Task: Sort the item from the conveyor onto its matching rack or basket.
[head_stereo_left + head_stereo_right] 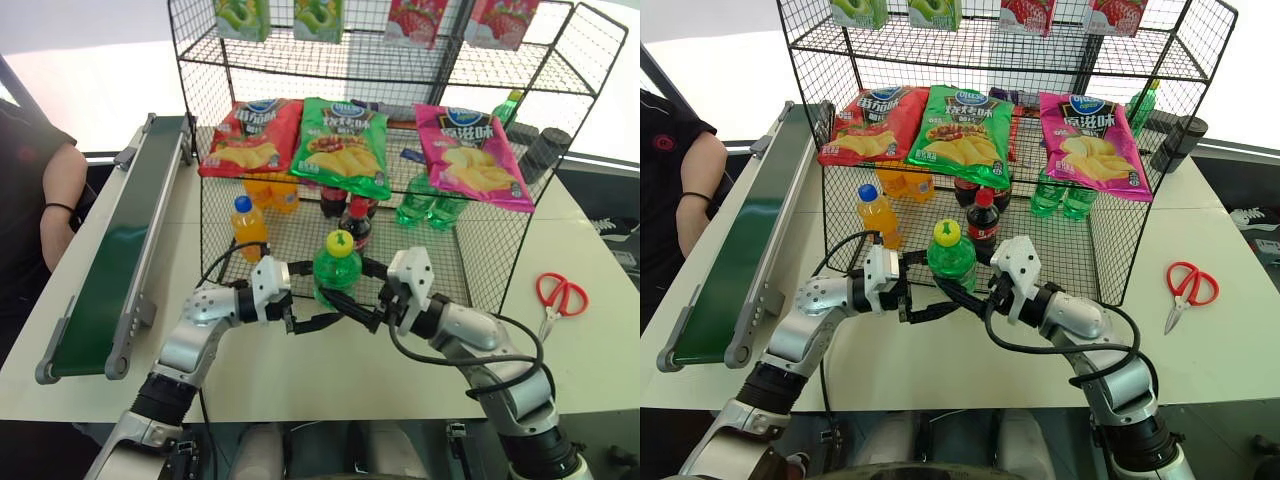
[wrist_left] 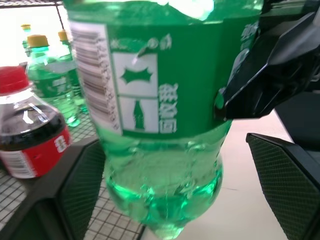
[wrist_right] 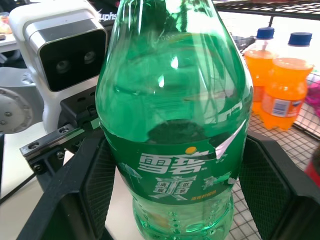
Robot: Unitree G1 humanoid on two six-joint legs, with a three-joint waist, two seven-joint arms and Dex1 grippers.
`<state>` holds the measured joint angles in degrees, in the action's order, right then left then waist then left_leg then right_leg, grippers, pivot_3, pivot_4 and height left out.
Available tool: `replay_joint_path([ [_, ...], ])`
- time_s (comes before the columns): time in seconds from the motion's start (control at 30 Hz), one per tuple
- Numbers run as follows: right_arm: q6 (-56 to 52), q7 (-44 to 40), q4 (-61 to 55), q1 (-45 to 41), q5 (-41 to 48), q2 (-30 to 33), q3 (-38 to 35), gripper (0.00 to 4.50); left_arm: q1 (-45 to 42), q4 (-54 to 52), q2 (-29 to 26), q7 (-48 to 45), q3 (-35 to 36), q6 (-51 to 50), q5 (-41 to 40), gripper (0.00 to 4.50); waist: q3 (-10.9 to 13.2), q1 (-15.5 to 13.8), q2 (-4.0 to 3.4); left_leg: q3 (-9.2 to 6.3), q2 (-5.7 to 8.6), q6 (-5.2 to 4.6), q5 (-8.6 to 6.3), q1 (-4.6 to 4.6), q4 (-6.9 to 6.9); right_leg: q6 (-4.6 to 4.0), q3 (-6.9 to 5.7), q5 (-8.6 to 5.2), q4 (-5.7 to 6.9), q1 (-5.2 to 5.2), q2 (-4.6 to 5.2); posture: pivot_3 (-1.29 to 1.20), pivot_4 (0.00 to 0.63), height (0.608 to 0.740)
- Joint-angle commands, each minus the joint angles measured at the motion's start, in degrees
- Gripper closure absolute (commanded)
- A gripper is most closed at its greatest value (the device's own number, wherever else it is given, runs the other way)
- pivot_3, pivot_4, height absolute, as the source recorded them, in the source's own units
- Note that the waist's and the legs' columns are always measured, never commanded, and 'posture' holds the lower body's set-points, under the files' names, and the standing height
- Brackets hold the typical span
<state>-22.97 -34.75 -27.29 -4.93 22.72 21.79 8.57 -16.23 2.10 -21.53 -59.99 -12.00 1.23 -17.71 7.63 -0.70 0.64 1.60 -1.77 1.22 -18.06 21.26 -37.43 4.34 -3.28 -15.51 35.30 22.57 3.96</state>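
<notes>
The green bottle (image 1: 337, 266) hangs before the rack (image 1: 240, 170), clamped between the right gripper (image 1: 372, 318) fingers while the left gripper (image 1: 300, 322) stands spread apart beside it, apparently a handover towards the green bottles' side

The black wire rack (image 1: 480, 250) with cola bottle (image 1: 357, 222) and orange bottle (image 1: 249, 226) blocks ahead; the white surface (image 1: 600, 350) toward the scissors (image 1: 556, 297) is free.

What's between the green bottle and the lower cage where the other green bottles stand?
The cola bottle stands directly behind the green bottle, with the orange-drink bottle off to the left. The green bottles lie right of it, so a rightward path looks open.
</notes>
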Motion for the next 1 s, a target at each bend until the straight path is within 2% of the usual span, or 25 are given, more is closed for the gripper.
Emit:
replay_joint_path([
  [0.03, 5.09, 4.92, -0.98, 1.28, -1.54, -1.28, -6.94, 1.53, 2.15, -0.9, -1.23, 1.68, 1.85, -2.52, -0.39, 0.09, 0.0, 0.0, -0.01, 0.0, 0.0, 0.0, 0.0, 0.0, 0.0, 0.0, 0.0, 0.0, 0.0, 0.0, -0.01, 0.0, 0.15, 0.74],
  [0.23, 11.31, 12.24, 6.0, 5.95, -6.3, -2.9, -14.31, 1.53, 5.15, -3.15, -1.06, 5.71, 4.41, -2.62, -0.29, 0.09, -0.01, -0.09, 0.0, 0.0, -0.04, 0.0, 0.0, 0.0, 0.0, 0.0, 0.01, 0.0, 0.0, -0.01, 0.01, 0.0, 0.15, 0.74],
  [0.37, 15.33, 16.41, 13.25, 5.85, -8.55, -5.3, -16.74, 1.53, 6.11, -5.26, -0.33, 7.95, 4.68, -2.98, -0.28, 0.09, 0.0, 0.05, -0.04, 0.02, -0.04, 0.0, 0.0, -0.03, 0.0, 0.0, 0.04, 0.0, 0.03, -0.02, 0.02, 0.0, 0.15, 0.74],
  [0.7, 24.03, 21.71, 36.14, -6.76, -11.34, -8.04, -19.49, 1.53, 6.42, -8.84, 0.45, 9.66, 2.43, -4.82, 0.56, 0.09, 0.0, 0.42, -0.23, 0.06, -0.07, 0.01, 0.01, -0.17, 0.01, -0.02, 0.16, 0.0, 0.18, -0.03, -0.12, 0.0, 0.15, 0.74],
  [1.0, 28.23, 21.97, 46.67, -12.19, -10.43, -7.9, -20.52, 1.53, 6.59, -9.61, 0.28, 10.19, 2.07, -5.12, 0.51, 0.09, -0.01, 0.32, -0.24, 0.07, -0.15, 0.01, 0.01, -0.16, 0.01, -0.02, 0.17, 0.0, 0.16, -0.03, -0.11, 0.0, 0.15, 0.74],
])
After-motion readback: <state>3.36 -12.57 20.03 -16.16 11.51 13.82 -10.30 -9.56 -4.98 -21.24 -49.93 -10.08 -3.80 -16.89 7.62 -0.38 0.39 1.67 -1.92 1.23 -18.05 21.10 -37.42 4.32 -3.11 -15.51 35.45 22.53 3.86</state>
